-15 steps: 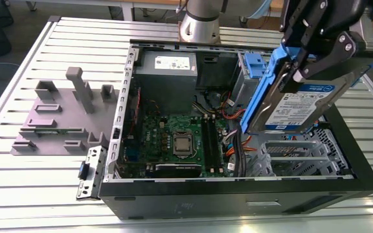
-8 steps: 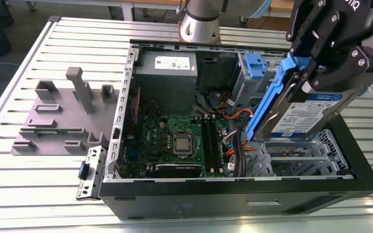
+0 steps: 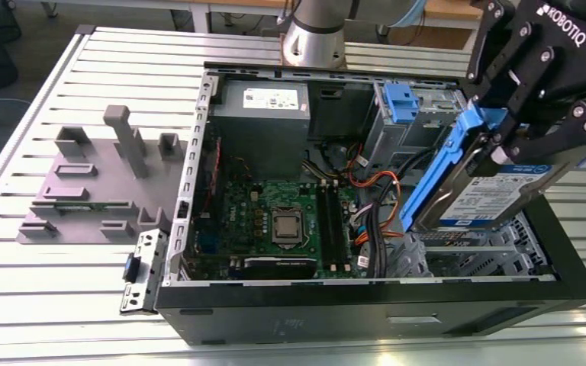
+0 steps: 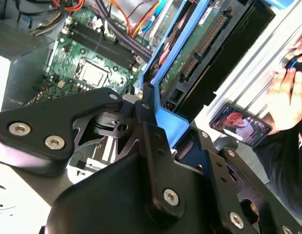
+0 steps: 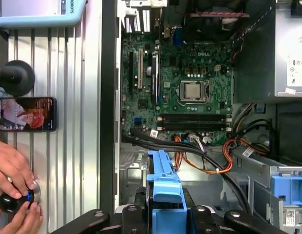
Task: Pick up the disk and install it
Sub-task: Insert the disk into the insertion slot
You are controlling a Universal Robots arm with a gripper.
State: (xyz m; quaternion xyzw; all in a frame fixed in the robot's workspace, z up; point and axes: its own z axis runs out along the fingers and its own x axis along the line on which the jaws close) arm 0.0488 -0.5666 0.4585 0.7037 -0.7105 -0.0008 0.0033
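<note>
1. The gripper (image 3: 502, 145) has its fingers (image 3: 558, 133) clenched on the disk (image 3: 497, 194), gripping the top end of its bright blue frame. The second wrist view shows the same grasp from behind the gripper (image 4: 156, 114), with the blue frame pinched between black finger links.
2. The disk hangs clear of the bench (image 3: 28, 290), on edge and tilted. Its white-and-blue label faces the exterior camera.
3. In the exterior view the disk sits at about 3 o'clock from the CPU socket (image 3: 284, 226), over the drive-cage corner of the open computer case (image 3: 375, 297). Its lower edge is near the metal cage; whether they touch cannot be told.
4. The second wrist view shows the disk's (image 4: 190, 46) green circuit-board side and its connector row.
5. The first wrist view shows the blue frame's edge (image 5: 163, 195) rising from the gripper (image 5: 163, 217) above the case floor.
6. Inside the case, the motherboard (image 3: 272, 213) lies flat. The grey power-supply box (image 3: 262, 107) is at 12 o'clock from it. Orange cables (image 3: 375, 183) run between the board and the disk.
7. A small blue latch (image 3: 400, 103) stands at about 11 o'clock from the disk.
8. A grey fixture block (image 3: 100, 175) rests on the bench at 9 o'clock from the case.
9. A phone (image 5: 25, 113) lies on the bench outside the case wall. A person's hand (image 5: 14, 168) rests on a small black knob (image 5: 12, 201) near it.
</note>
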